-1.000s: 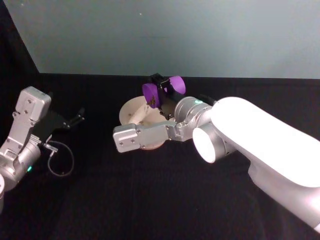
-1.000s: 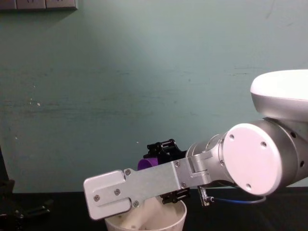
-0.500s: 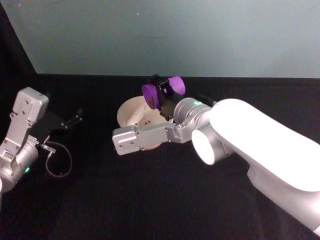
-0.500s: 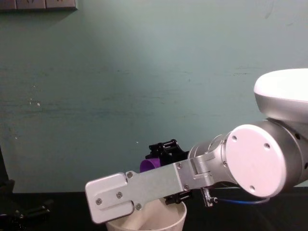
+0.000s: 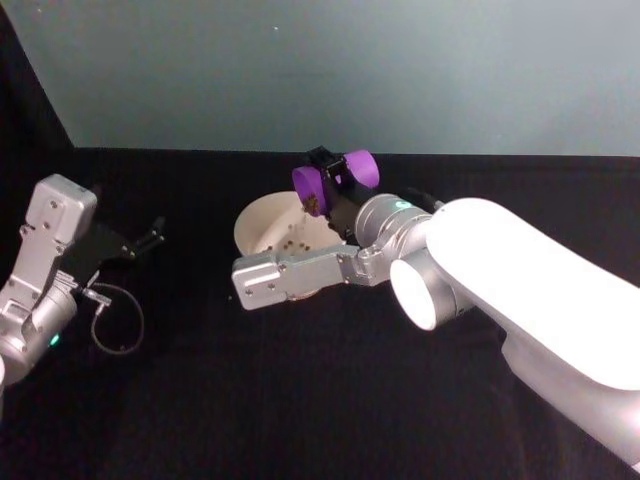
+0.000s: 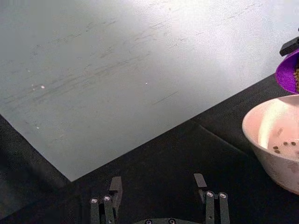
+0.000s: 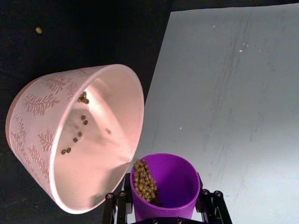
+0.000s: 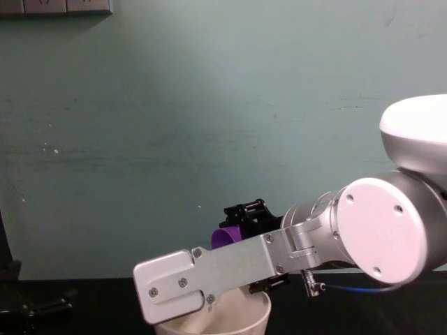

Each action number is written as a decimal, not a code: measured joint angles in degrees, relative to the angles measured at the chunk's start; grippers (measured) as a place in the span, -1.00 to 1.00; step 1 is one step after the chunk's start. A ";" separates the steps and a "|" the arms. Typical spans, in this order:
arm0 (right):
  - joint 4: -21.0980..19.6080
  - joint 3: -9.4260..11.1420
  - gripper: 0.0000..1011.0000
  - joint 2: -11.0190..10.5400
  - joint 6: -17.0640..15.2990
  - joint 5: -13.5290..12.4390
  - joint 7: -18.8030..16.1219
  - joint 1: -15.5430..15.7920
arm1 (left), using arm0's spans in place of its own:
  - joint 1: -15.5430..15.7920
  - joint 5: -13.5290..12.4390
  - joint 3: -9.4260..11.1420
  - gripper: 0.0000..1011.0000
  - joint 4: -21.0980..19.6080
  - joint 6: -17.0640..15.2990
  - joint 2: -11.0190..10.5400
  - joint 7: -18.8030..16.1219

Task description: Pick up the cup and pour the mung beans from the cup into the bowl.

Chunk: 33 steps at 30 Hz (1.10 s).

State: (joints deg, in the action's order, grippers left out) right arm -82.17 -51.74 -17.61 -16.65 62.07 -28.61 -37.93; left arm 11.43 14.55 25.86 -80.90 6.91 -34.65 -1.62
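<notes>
- Right claw [image 7: 164, 210]: the fingers pinch the cup [image 7: 174, 184] from two opposite sides. The claw holds it in the air above the far rim of the bowl [image 7: 32, 112], not touching it.
- Cup attitude: tipped, with the mouth turned toward the bowl. The mung beans [image 7: 144, 179] are heaped against the lower lip, at the point of spilling.
- Bowl: it stands upright on the desk [image 5: 300, 380], near the middle. A few grains [image 7: 74, 137] lie scattered on its floor. Judged from this, the pour is in its early part and most of the load is in the cup.
- Step in hand: discharge the cup into the bowl.
  - Hold the lower lip over the bowl's interior, not over the rim. In the left wrist view the lip sits just above the rim line, so the margin looks small.
  - Increase the tilt gradually. The grains are small and round, and will likely run out together once the heap starts to slide.
  - Maintain the pinch force. The cup is tapered and smooth, and may slip as it rolls further.
  - Keep the cup low over the bowl to limit bounce.
- Stray grain [image 7: 38, 30]: one lies on the desk in front of the bowl, to its left. This suggests that escapes are a real risk.
- Left claw [image 6: 159, 210]: fingers spread, holding nothing. It is parked low on the robot's left, well apart from the bowl.
</notes>
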 joint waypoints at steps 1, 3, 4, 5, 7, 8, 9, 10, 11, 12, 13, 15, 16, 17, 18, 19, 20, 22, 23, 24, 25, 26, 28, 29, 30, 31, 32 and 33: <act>-0.01 0.02 0.44 0.02 0.04 0.18 -0.09 0.01 | 0.00 0.00 0.00 0.98 0.00 0.00 0.00 0.00; -0.09 0.08 0.44 0.11 0.12 0.68 -0.39 0.08 | 0.00 0.00 0.00 0.98 0.00 0.00 0.00 0.00; -0.12 0.11 0.44 0.15 0.16 0.85 -0.45 0.11 | 0.00 0.00 0.00 0.98 0.00 0.00 0.00 0.00; -0.15 0.13 0.44 0.19 0.20 1.01 -0.49 0.13 | 0.00 0.00 0.00 0.98 0.00 0.00 0.00 0.00; -0.18 0.13 0.44 0.30 0.32 1.60 -0.76 0.14 | 0.00 0.00 0.00 0.98 0.00 0.00 0.00 0.00; -0.18 0.13 0.44 0.39 0.41 2.02 -0.92 0.14 | 0.00 0.00 0.00 0.98 0.00 0.00 0.00 0.00; -0.18 0.13 0.44 0.42 0.46 2.25 -1.03 0.14 | 0.00 0.00 0.00 0.98 0.00 0.00 0.00 0.00; -0.18 0.11 0.44 0.46 0.51 2.44 -1.12 0.14 | 0.00 0.00 0.00 0.98 0.00 0.00 0.00 0.00; -0.16 0.09 0.44 0.52 0.57 2.65 -1.19 0.14 | 0.00 0.00 0.00 0.98 0.00 0.00 0.00 0.00; -0.09 0.07 0.43 0.61 0.72 3.02 -1.30 0.14 | 0.00 0.00 0.00 0.98 0.00 0.00 0.00 0.00; -0.07 0.07 0.44 0.67 0.78 3.15 -1.36 0.14 | 0.00 0.00 0.00 0.98 0.00 0.00 0.00 0.00; -0.04 0.19 0.44 0.79 0.95 3.50 -1.53 0.24 | 0.00 0.00 0.00 0.98 0.00 0.00 0.00 0.00; -0.04 0.25 0.44 0.82 0.99 3.59 -1.58 0.30 | 0.00 0.00 0.00 0.98 0.00 0.00 0.00 0.00; -0.05 0.32 0.44 0.87 1.04 3.67 -1.61 0.37 | 0.00 0.00 0.00 0.98 0.00 0.00 0.00 0.00; -0.07 0.50 0.44 0.93 1.15 3.87 -1.65 0.50 | 0.00 0.00 0.00 0.98 0.00 0.00 0.00 0.00; -0.08 0.59 0.44 0.97 1.21 3.94 -1.67 0.57 | 0.00 0.00 0.00 0.98 0.00 0.00 0.00 0.00; -0.08 0.67 0.44 1.00 1.24 3.99 -1.69 0.62 | 0.00 0.00 0.00 0.98 0.00 0.00 0.00 0.00; -0.09 0.91 0.44 1.18 1.39 4.22 -1.75 0.78 | 0.00 0.00 0.00 0.98 0.00 0.00 0.00 0.00; -0.09 0.99 0.44 1.24 1.45 4.31 -1.77 0.83 | 0.00 0.00 0.00 0.98 0.00 0.00 0.00 0.00; -0.09 1.14 0.44 1.34 1.57 4.42 -1.83 0.92 | 0.00 0.00 0.00 0.98 0.00 0.00 0.00 0.00; -0.09 1.21 0.44 1.39 1.62 4.48 -1.88 0.96 | 0.00 0.00 0.00 0.98 0.00 0.00 0.00 0.00; -0.09 1.36 0.44 1.48 1.68 4.59 -1.96 1.04 | 0.00 0.00 0.00 0.98 0.00 0.00 0.00 0.00; -0.08 1.48 0.44 1.54 1.74 4.71 -2.03 1.11 | 0.00 0.00 0.00 0.98 0.00 0.00 0.00 0.00; -0.08 1.54 0.44 1.57 1.76 4.77 -2.06 1.15 | 0.00 0.00 0.00 0.98 0.00 0.00 0.00 0.00; -0.10 1.59 0.44 1.59 1.76 4.82 -2.09 1.20 | 0.00 0.00 0.00 0.98 0.00 0.00 0.00 0.00; -0.14 1.65 0.44 1.62 1.80 4.90 -2.17 1.30 | 0.00 0.00 0.00 0.98 0.00 0.00 0.00 0.00; -0.17 1.70 0.44 1.63 1.83 4.95 -2.19 1.32 | 0.00 0.00 0.00 0.98 0.00 0.00 0.00 0.00; -0.21 1.76 0.44 1.64 1.90 5.02 -2.22 1.37 | 0.00 0.00 0.00 0.98 0.00 0.00 0.00 0.00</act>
State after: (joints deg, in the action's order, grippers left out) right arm -82.38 -49.98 -15.97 -14.75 67.09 -30.83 -36.56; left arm 11.43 14.55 25.86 -80.90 6.91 -34.65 -1.62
